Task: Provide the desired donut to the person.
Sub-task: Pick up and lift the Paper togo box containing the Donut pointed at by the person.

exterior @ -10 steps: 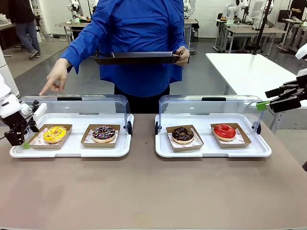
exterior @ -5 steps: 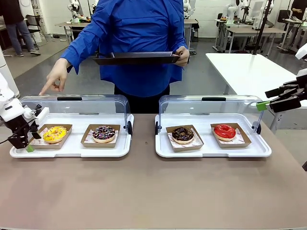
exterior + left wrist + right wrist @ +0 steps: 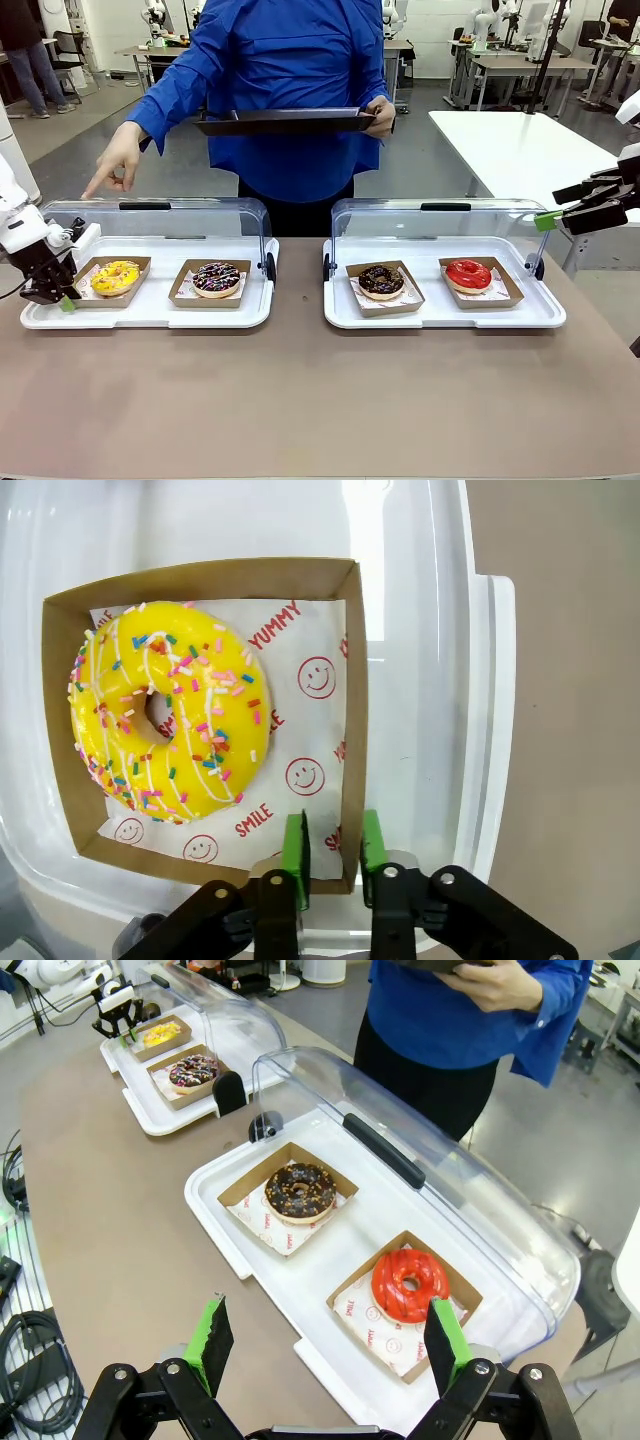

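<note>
The left hand [image 3: 333, 830] sits at the left tray's [image 3: 420, 630] edge, its pads drawn close on either side of the carton [image 3: 200, 580] wall; I cannot tell whether it is clenched on it. The yellow donut [image 3: 160, 710] lies in that carton. The person [image 3: 290, 60] points down from behind it. The right hand [image 3: 328, 1305] hangs released, just beyond the right tray's right end.

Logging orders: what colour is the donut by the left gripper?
Yellow donut with white drizzle and coloured sprinkles; best in left wrist view.
</note>
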### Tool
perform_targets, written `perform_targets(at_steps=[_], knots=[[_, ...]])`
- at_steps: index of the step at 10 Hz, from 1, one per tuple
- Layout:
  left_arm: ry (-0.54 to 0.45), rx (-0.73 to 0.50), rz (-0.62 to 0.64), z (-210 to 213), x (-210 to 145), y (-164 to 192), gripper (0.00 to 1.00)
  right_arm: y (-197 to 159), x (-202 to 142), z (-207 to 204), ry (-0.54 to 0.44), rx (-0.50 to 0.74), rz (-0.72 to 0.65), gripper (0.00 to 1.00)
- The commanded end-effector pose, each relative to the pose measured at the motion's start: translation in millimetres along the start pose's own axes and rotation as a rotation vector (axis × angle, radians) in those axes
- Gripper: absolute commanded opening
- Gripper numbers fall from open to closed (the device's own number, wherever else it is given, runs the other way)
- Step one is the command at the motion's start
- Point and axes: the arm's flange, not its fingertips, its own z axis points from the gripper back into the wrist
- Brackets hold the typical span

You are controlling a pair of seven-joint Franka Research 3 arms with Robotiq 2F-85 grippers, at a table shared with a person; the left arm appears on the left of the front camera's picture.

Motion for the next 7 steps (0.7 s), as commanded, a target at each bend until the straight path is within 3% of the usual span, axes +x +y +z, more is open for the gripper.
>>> perform_targets(at_steps=[1, 4, 7], knots=[[0.001, -0.014, -0.017, 4, -3, 0, 0.0, -1, -2, -1, -0.009, 0.008, 0.011, 1.0], [-0.012, -0.017, -0.05, 11, 0, -12, 0.0, -1, -2, -1, -0.009, 0.008, 0.011, 1.0], [-0.021, 0.019, -0.055, 43, 7, -63, 0.0, -1, -2, -1, -0.009, 0.008, 0.011, 1.0]])
